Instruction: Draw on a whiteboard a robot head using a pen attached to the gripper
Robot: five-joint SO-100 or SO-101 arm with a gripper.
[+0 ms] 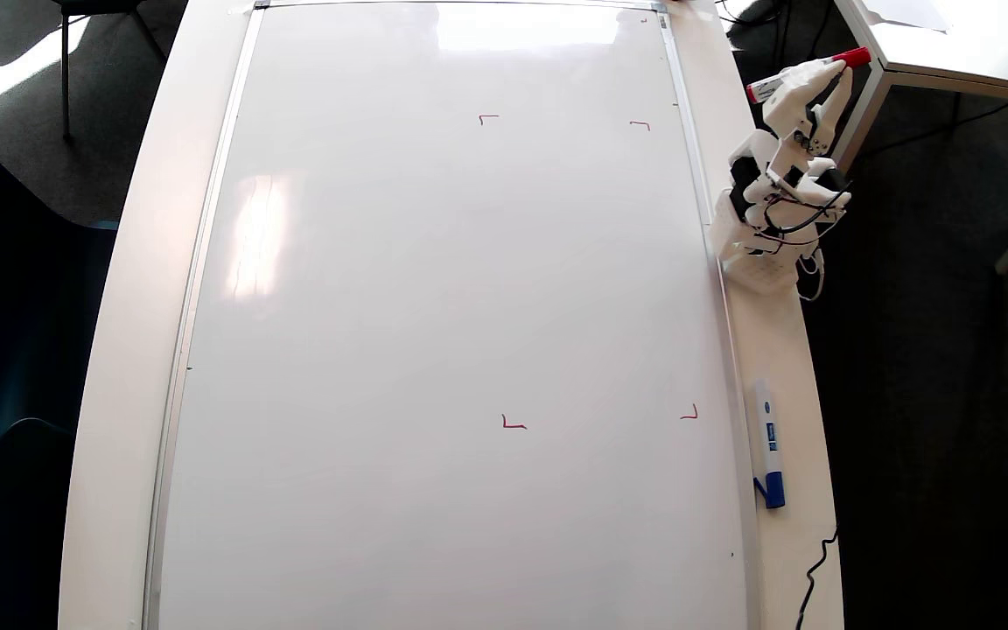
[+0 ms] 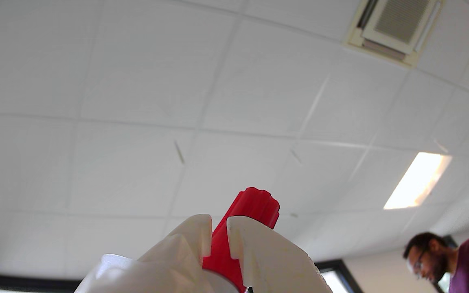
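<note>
Overhead view, read left to right: white table (image 1: 132, 289), then the whiteboard (image 1: 451, 332) filling most of it, silver frame all round, glossy and bare but for four tiny red corner marks (image 1: 488, 117) boxing off a patch at about 3 o'clock of the board's centre. Probably meant as bounds for the drawing. No robot head on the board yet, so task judged not begun.

Farther right, at 2 o'clock from the board's centre, white arm (image 1: 771, 206) parked on the table edge just outside the frame, folded up and well clear of the surface. Claw (image 1: 806, 86) pressed together on the pen (image 1: 806, 74), red end aimed off toward 2 o'clock, away from the board. Lower down, at 4 o'clock, a spare white marker with blue cap (image 1: 767, 442) lying beside the frame, untouched.

Wrist view, left to right: ceiling tiles, white claw (image 2: 219, 236) tips pinching the pen's red end (image 2: 250, 211) at 6 o'clock, camera tilted upward, confirming a raised rest pose. Ceiling light (image 2: 417, 180) at 3 o'clock, a bearded person (image 2: 450, 260) at 4 o'clock.
</note>
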